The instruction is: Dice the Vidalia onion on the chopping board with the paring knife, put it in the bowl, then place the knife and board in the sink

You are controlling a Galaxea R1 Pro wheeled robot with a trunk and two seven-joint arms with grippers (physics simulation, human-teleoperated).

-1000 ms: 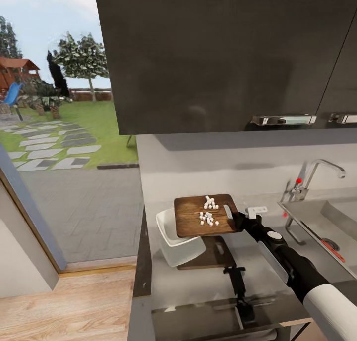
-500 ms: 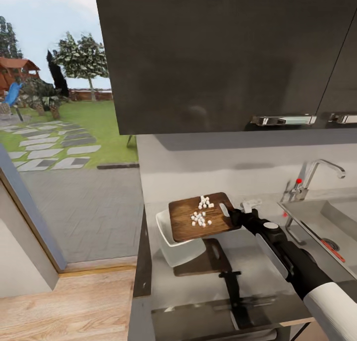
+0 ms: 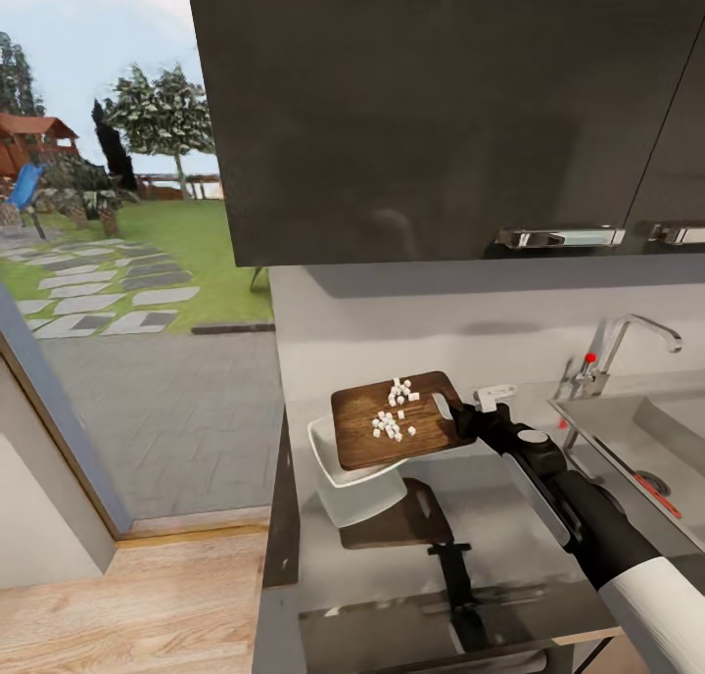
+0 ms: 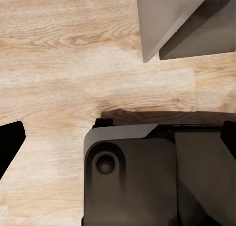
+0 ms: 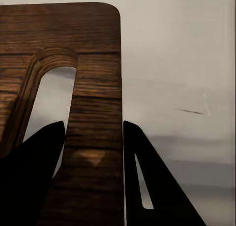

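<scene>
The right pincer (image 3: 460, 421) is clamped on the handle end of the chopping board (image 3: 392, 424), one finger through the oval hole, holding it raised above the tabletop (image 3: 509, 517). Just beyond and beneath the board's far edge sits the bowl (image 3: 348, 478). The board looks stiff and light, but the diced onion (image 3: 394, 411) lies loose on it and would likely slide or scatter with a sharp tilt. The left pincer is parted.

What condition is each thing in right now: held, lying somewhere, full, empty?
Board: lifted off the countertop, gripped at its handle end, tilted over the bowl.
Diced onion: loose on the board, none seen in the bowl.
Bowl: on the countertop, upright, partly under the board.
Right gripper: shut on the board.
Left gripper: fingertips apart over the wood floor.
Tap: no water running.
</scene>
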